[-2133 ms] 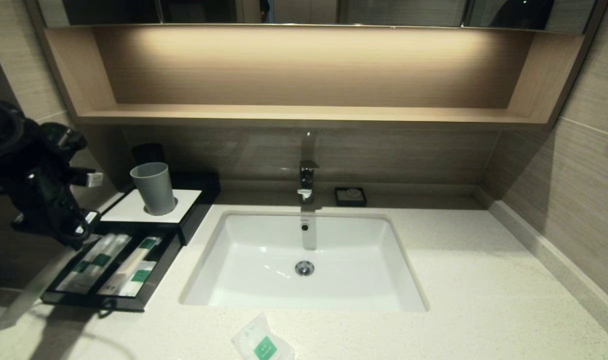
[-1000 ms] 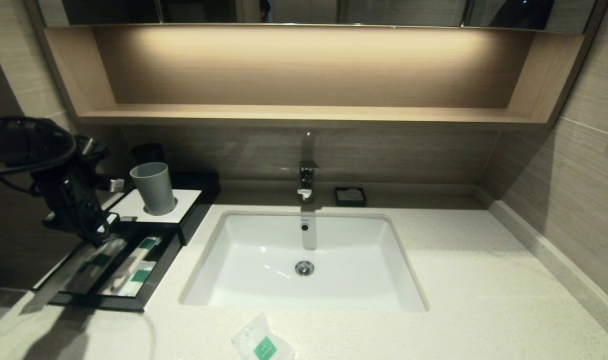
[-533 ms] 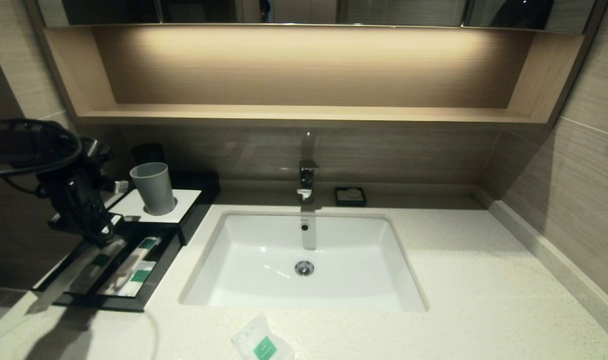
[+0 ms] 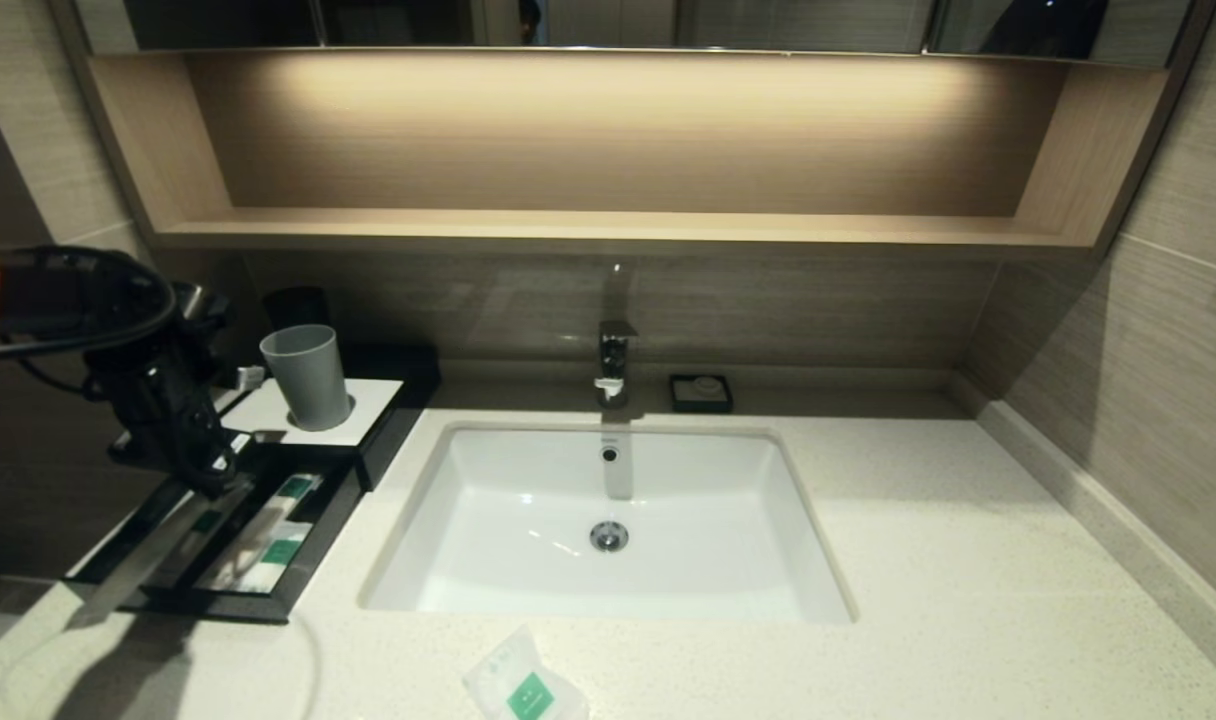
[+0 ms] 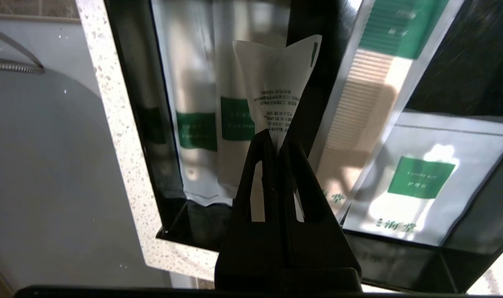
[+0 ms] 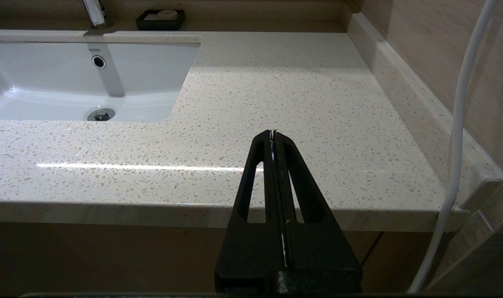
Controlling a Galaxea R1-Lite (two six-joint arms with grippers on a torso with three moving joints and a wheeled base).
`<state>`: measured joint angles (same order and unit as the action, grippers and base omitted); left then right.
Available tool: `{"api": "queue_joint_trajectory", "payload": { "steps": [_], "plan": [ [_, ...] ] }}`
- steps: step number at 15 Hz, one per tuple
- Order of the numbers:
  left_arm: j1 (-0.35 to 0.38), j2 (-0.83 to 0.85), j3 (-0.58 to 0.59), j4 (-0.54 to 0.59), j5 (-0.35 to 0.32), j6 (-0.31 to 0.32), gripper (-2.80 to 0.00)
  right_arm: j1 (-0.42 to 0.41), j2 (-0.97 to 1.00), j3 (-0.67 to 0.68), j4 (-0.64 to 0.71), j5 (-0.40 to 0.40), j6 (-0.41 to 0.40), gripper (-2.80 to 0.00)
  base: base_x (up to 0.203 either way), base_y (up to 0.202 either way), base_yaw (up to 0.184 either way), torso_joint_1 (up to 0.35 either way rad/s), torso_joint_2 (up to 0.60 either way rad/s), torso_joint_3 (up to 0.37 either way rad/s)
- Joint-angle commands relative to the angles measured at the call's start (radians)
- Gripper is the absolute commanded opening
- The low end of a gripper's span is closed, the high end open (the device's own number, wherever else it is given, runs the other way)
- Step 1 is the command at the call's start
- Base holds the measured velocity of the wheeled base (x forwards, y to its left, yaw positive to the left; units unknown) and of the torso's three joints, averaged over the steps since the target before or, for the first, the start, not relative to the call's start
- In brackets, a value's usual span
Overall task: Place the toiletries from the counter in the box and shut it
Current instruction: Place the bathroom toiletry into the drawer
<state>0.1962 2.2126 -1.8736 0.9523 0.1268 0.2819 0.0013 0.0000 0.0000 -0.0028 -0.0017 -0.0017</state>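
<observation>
My left gripper point(image 4: 213, 480) is shut on one end of a long clear-wrapped stick point(image 4: 143, 560), which hangs slanting over the left side of the open drawer point(image 4: 313, 540) of the black box point(image 4: 253, 410). In the left wrist view the gripper point(image 5: 276, 138) pinches the stick's wrapper point(image 5: 276, 82) above the drawer's left compartment, where two other green-labelled sticks lie. The small sachet point(image 4: 523, 685) with a green square lies on the counter point(image 4: 918, 560) in front of the sink. My right gripper point(image 6: 273, 134) is shut and empty, parked off the counter's front right edge.
A grey cup point(image 4: 306, 375) stands on the box's white top. The drawer's right compartment holds a comb packet point(image 5: 371, 103) and a green-labelled sachet point(image 5: 421, 178). The white sink point(image 4: 608, 520), the tap point(image 4: 613, 365) and a black soap dish point(image 4: 701, 392) lie to the right.
My left gripper has moved right and down with the stick, from beside the box to over the drawer's left compartment. The sachet on the counter has not moved.
</observation>
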Motion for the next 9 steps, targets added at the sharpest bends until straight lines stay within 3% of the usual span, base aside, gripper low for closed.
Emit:
{"api": "queue_joint_trajectory", "payload": {
  "steps": [1,9],
  "plan": [
    [0.000,0.009,0.001,-0.017,-0.004,0.003,-2.80,0.000,-0.002,0.000,0.000,0.000,0.001,-2.80,0.000,0.000,0.000,0.000,0.00,0.000],
    [-0.009,0.033,0.001,-0.088,-0.004,0.019,-2.80,0.000,-0.002,0.002,0.000,0.000,0.000,-2.80,0.000,0.000,0.000,0.000,0.00,0.000]
  ]
}}
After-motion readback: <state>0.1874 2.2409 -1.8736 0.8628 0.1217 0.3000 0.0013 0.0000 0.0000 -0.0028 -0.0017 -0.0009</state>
